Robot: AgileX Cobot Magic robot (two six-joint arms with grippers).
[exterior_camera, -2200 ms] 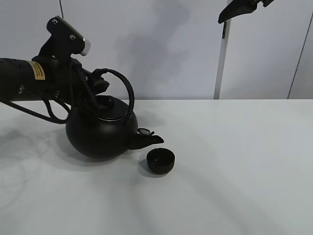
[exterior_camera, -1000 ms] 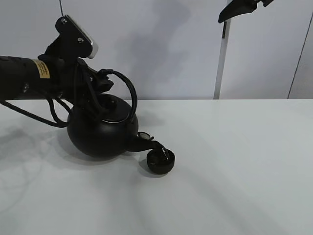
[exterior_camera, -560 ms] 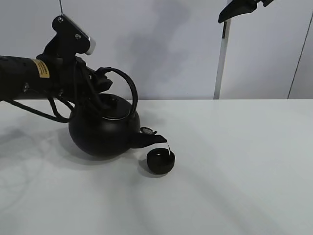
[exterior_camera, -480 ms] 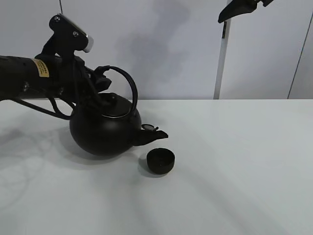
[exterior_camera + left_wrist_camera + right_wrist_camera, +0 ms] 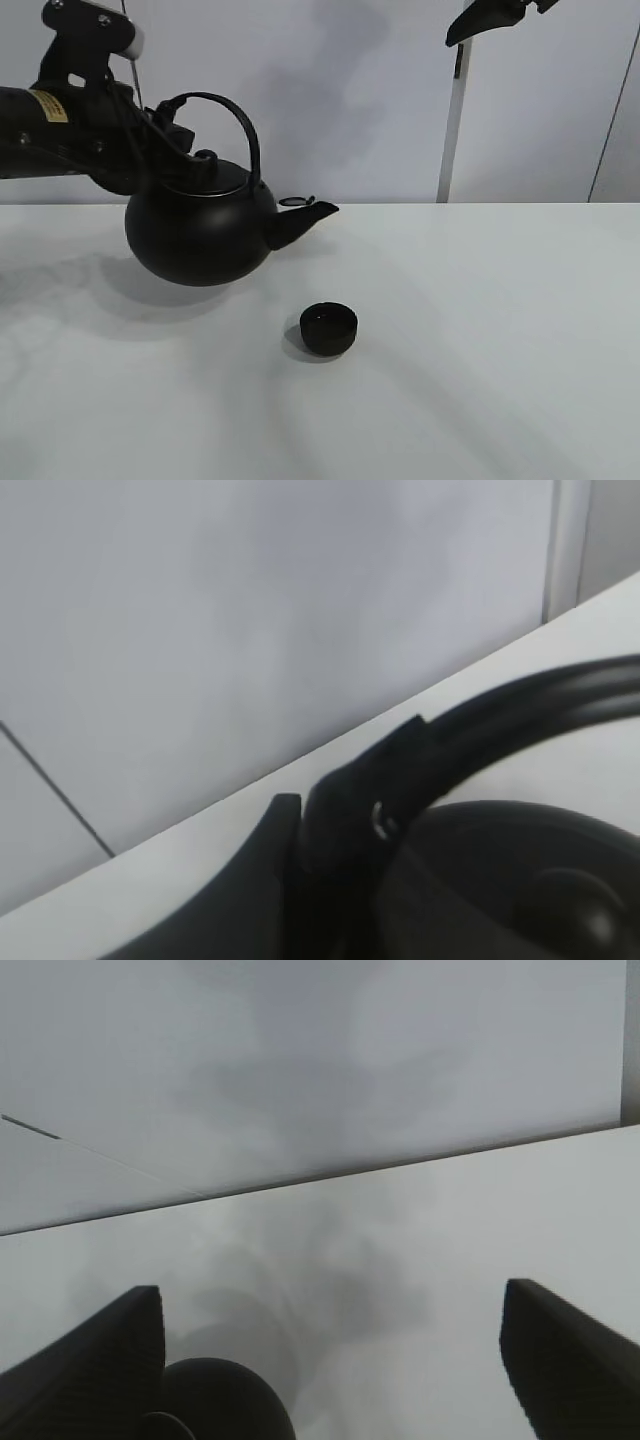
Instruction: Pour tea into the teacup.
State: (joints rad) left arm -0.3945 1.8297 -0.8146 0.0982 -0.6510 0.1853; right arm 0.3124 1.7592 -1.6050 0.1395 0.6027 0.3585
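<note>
Across the lower half of the exterior view: white table [image 5: 480,380], matte, with a plain pale wall behind it.

Left arm [image 5: 45,130] – black, with a yellow label – reaches in from the left edge, above the table.

Kettle [image 5: 200,240] – big, round and black, with an arched handle. It hangs clear of the table, and its soft shadow falls on the surface below it. The body sits about level, lid on top. The spout [image 5: 302,216] points toward the right side of the view and angles slightly upward. No stream shows at the spout tip.

Left gripper [image 5: 365,805]: jaws clamped on the kettle's handle near its left end. The wrist view shows a dark finger pressed against the handle bar, with the lid knob [image 5: 560,910] just beyond.

Right gripper [image 5: 330,1300]: jaws spread wide apart with nothing between them; table, wall and part of the kettle show beyond the gap.

Teacup [image 5: 328,328]: small and black, with no handle. It stands upright on the table, nearer the camera than the kettle and lower than the spout tip. It touches neither the kettle nor a gripper. Contents – cannot tell; the interior reads dark.
</note>
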